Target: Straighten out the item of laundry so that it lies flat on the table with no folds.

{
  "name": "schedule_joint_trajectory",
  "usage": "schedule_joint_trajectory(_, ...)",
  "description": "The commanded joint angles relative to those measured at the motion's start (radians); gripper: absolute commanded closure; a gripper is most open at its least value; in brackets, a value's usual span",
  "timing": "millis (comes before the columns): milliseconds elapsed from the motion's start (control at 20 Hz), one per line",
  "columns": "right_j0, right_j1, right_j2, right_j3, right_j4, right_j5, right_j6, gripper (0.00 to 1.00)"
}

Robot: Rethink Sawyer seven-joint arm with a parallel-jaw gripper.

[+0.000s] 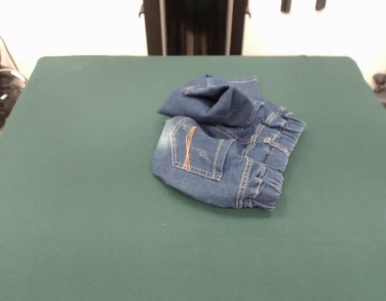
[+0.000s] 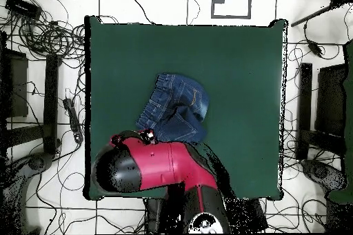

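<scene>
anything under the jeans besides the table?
Only the green table shows around the jeans. They are bunched and folded over themselves, so whatever lies beneath the heap is covered.

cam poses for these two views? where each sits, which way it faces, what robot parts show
Front view: sits across the table from the robot, facing its dark pedestal, aimed at the crumpled jeans. Only the claw's two dark fingertips show, at the top edge.
Overhead view: sits above, looking straight down, robot base at the bottom. The red and black arm reaches over the table's near edge; the claw can't be made out.
Shared: the green table and the folded jeans, turned half round between views.
</scene>
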State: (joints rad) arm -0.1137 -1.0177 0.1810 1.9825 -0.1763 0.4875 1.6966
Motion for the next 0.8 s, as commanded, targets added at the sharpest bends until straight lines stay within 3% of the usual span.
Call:
schedule_joint_trajectory(50, 0.093, 0.253, -0.078, -0.02, 0.026, -0.153, 0.297, 0.0)
schedule_joint_trajectory(350, 0.143, 0.341, -0.126, -0.025, 0.077, -0.214, 0.303, 0.0)
schedule_joint_trajectory(800, 0.171, 0.376, -0.154, -0.041, 0.135, -0.255, 0.283, 0.0)
